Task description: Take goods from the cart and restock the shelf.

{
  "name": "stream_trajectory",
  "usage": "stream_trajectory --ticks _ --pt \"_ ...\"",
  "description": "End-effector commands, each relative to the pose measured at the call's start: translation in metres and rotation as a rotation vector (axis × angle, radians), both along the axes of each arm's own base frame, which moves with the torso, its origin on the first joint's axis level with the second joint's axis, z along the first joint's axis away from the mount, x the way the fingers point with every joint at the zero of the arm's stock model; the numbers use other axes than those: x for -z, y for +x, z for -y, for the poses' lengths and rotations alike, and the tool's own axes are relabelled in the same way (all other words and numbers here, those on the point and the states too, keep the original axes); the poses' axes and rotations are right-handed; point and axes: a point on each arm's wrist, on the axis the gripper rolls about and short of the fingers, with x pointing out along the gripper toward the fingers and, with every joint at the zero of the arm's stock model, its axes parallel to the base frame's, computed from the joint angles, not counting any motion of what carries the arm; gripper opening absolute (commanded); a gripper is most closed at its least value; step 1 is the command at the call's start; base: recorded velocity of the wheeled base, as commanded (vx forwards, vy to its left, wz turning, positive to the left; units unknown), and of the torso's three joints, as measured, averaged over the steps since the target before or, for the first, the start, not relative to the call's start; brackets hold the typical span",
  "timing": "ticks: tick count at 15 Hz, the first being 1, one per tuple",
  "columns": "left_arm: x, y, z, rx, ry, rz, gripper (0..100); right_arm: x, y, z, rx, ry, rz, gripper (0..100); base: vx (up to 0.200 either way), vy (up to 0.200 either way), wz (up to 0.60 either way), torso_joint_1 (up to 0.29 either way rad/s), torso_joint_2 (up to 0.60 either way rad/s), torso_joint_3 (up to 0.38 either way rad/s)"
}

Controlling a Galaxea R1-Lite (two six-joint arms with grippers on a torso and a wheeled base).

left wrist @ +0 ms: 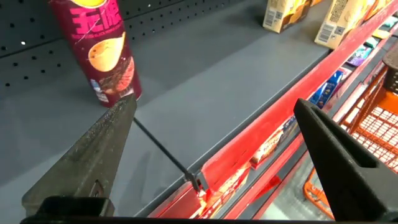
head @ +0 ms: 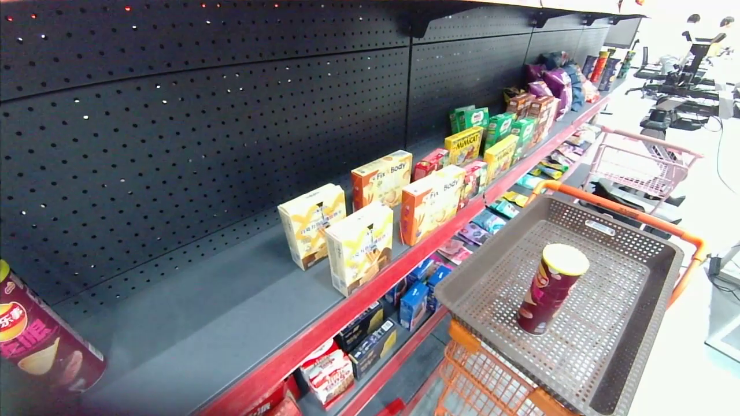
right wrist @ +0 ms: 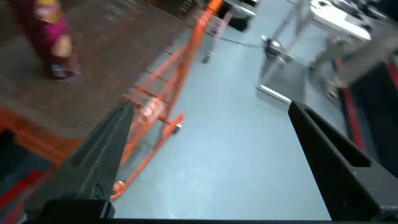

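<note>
Gaping shelf room between can and boxes

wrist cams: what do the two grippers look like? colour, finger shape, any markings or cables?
Left gripper: two flat, wedge-shaped fingers that taper to blunt tips. They are matte dark grey to black, with a finely textured inner face. Right gripper: same build and colour. No markings or cables visible on either.

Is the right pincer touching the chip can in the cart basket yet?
Apart. Right wrist view: the chip can stands in the basket, well clear of the open right pincer.
</note>
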Motion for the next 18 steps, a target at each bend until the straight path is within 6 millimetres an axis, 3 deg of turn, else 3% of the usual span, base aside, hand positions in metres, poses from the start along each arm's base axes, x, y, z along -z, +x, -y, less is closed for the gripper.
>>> stream_trajectory --ticks 1,3,5,7,10,11,13,15,16,18 --pt "0.000 0.000 0.000 0.000 0.000 -0.001 100 0.010 0.005 0.004 0.124 -0.010 -0.057 100 0.000 0.000 0.00 0.000 0.00 0.000" --pt "0.000 0.000 0.000 -0.002 0.000 -0.001 100 0.012 0.009 0.006 0.190 -0.016 -0.106 100 0.000 0.000 0.00 0.000 0.00 0.000" --pt "0.000 0.000 0.000 0.000 0.000 -0.001 100 -0.002 0.025 0.006 0.229 0.016 -0.152 100 0.000 0.000 0.00 0.000 0.00 0.000" --pt "0.000 0.000 0.000 -0.002 0.000 -0.001 100 -0.022 0.050 0.010 0.237 0.054 -0.198 100 0.000 0.000 0.00 0.000 0.00 0.000" --pt "0.000 0.000 0.000 -0.002 0.000 -0.001 100 -0.037 0.087 0.025 0.325 0.070 -0.237 100 0.000 0.000 0.00 0.000 0.00 0.000" --pt "0.000 0.000 0.000 -0.002 0.000 -0.001 100 -0.038 0.090 0.027 0.332 0.071 -0.245 100 0.000 0.000 0.00 0.000 0.00 0.000" --pt "0.000 0.000 0.000 -0.002 0.000 -0.001 100 -0.019 0.114 0.043 0.404 0.119 -0.354 100 0.000 0.000 0.00 0.000 0.00 0.000" --pt "0.000 0.000 0.000 -0.002 0.000 -0.001 100 -0.018 0.146 0.056 0.372 0.100 -0.279 100 0.000 0.000 0.00 0.000 0.00 0.000" --pt "0.000 0.000 0.000 -0.002 0.000 -0.001 100 -0.020 0.152 0.056 0.322 0.098 -0.253 100 0.000 0.000 0.00 0.000 0.00 0.000" --pt "0.000 0.000 0.000 -0.002 0.000 -0.001 100 -0.019 0.170 0.051 0.077 0.118 -0.190 100 0.000 0.000 0.00 0.000 0.00 0.000"
